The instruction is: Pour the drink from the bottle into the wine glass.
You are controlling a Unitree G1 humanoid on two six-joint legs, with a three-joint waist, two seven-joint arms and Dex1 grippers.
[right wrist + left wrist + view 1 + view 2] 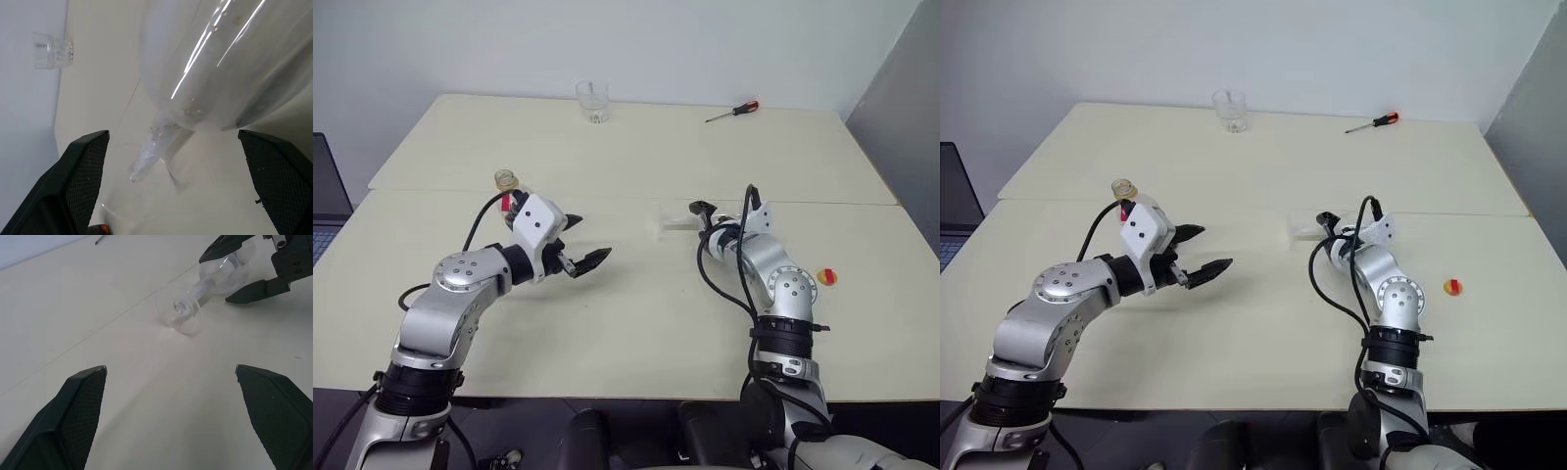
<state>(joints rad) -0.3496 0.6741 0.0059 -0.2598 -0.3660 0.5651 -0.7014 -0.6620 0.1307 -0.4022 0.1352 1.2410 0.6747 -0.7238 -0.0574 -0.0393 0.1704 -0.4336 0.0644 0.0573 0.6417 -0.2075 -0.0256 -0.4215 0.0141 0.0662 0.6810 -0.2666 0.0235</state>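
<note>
The wine glass (182, 313) lies on its side on the table, its round foot facing my left gripper (171, 367). My right gripper (705, 211) is open, with a finger on each side of the glass's bowl (220, 58) and not clamped on it. My left gripper (590, 238) hangs open and empty over the table, well left of the glass. Just behind the left hand stands the bottle (507, 180); its open neck and red label show. The hand hides the bottle's body and the drink.
A yellow-and-red cap (826, 277) lies to the right of my right arm. A short clear tumbler (592, 101) and a red-handled screwdriver (732, 112) sit near the table's far edge. A laptop (323, 196) stands past the left edge.
</note>
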